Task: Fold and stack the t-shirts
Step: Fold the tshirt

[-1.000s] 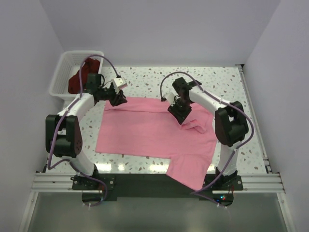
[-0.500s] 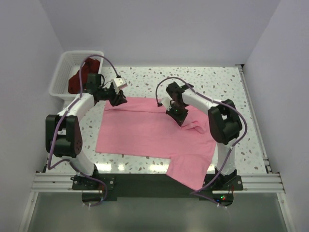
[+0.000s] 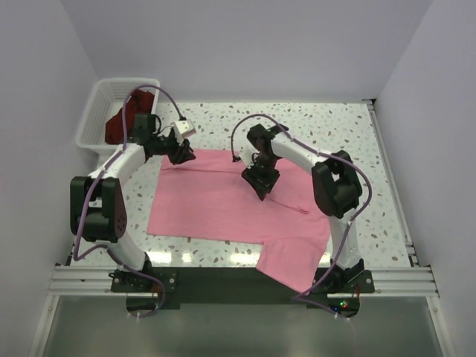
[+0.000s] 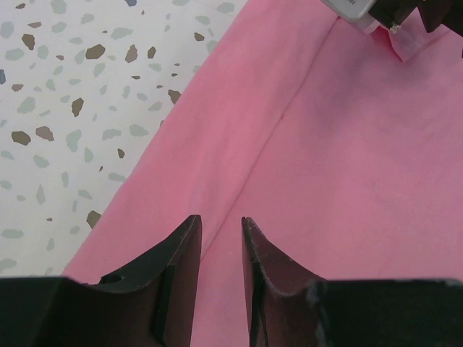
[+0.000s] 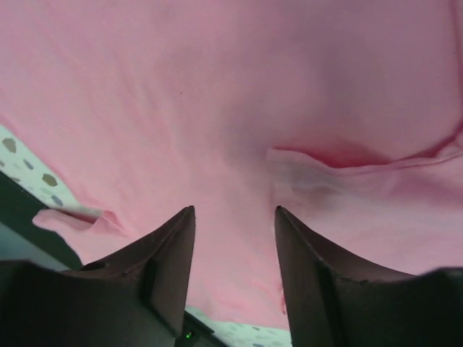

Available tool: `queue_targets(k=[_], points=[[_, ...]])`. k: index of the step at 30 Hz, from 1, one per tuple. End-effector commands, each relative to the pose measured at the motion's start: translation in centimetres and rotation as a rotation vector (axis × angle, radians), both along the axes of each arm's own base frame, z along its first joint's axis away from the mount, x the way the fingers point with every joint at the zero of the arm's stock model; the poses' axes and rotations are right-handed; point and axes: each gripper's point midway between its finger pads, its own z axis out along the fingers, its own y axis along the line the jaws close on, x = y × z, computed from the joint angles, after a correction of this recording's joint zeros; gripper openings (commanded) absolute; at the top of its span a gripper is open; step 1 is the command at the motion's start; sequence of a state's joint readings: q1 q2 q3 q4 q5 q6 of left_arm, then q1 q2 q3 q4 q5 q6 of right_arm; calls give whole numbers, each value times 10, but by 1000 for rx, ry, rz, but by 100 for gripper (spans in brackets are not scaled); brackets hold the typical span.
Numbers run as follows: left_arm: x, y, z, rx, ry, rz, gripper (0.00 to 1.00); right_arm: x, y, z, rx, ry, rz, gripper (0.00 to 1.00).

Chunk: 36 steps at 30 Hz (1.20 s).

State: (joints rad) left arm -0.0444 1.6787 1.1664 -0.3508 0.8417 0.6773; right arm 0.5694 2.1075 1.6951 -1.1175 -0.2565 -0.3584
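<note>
Pink t-shirt (image 3: pixel 208 202) flat, maroon t-shirt (image 3: pixel 116 128) in basket (image 3: pixel 91 119)

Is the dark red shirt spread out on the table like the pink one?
No, the dark red shirt sits bunched in the white basket at the far left.

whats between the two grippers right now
Only flat pink t-shirt cloth lies between the left gripper and the right gripper, seen in the top external view.

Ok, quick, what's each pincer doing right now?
Left pincer: open, narrow gap, empty, over the pink t-shirt.
Right pincer: open, empty, over it too.
</note>
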Motion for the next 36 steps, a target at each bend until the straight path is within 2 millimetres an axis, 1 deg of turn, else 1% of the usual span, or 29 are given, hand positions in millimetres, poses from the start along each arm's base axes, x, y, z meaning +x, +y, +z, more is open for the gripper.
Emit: queue_targets(k=[1,3,4,6,7,9,10,11,12,13,15,17,18,19,21,23,24,25,26,27,28,29,30,31,32,33,34,35,36], points=[[7,3,12,-22,-18,0,34,-15,8,26,80,64,-14,48],[9,8,11,-32,14,28,33,-8,5,40,114,35,-33,46],[12,10,12,-29,24,44,33,2,-4,51,135,6,-68,46],[17,19,5,-13,71,105,32,17,-18,60,145,-33,-114,47],[19,22,-1,-1,98,125,33,30,-35,63,143,-61,-158,47],[21,31,-16,43,161,187,32,45,-68,56,74,-98,-207,47],[18,34,-27,62,217,196,30,53,-77,51,53,-127,-205,47],[17,37,-32,73,243,217,29,59,-94,46,-9,-161,-214,48],[18,43,-39,105,259,255,29,60,-110,37,-47,-159,-235,48],[15,46,-48,117,280,270,28,67,-117,32,-69,-191,-233,49],[12,51,-56,139,301,300,28,70,-143,20,-143,-200,-256,49],[7,54,-68,151,348,333,28,75,-155,9,-176,-206,-257,49],[5,58,-74,172,368,350,28,77,-165,4,-199,-202,-269,49],[4,59,-84,181,402,365,28,80,-168,1,-200,-207,-268,49],[2,63,-96,197,445,382,28,84,-173,-11,-207,-192,-272,49],[2,64,-113,211,505,393,28,96,-180,-17,-237,-220,-274,49],[7,65,-114,215,508,400,27,101,-182,-26,-244,-215,-278,49],[7,65,-127,218,543,406,27,106,-184,-30,-253,-217,-283,49],[12,67,-131,229,544,414,27,117,-184,-27,-250,-239,-291,49],[21,67,-131,228,535,422,27,122,-187,-40,-258,-224,-303,49],[23,67,-143,233,568,426,27,129,-188,-41,-259,-233,-309,49],[27,67,-146,232,575,426,27,146,-189,-35,-251,-273,-325,49],[40,66,-142,224,557,428,27,154,-192,-38,-252,-277,-341,49],[43,66,-151,223,576,433,28,158,-192,-50,-259,-256,-342,49],[50,66,-152,219,568,434,28,175,-193,-44,-251,-292,-353,49],[63,65,-153,210,557,434,29,183,-195,-45,-251,-304,-364,49],[70,62,-152,194,556,434,29,189,-197,-55,-259,-301,-367,49],[76,61,-151,183,557,434,29,209,-198,-44,-258,-360,-380,49],[91,56,-140,149,532,428,29,219,-201,-42,-262,-390,-391,49]])
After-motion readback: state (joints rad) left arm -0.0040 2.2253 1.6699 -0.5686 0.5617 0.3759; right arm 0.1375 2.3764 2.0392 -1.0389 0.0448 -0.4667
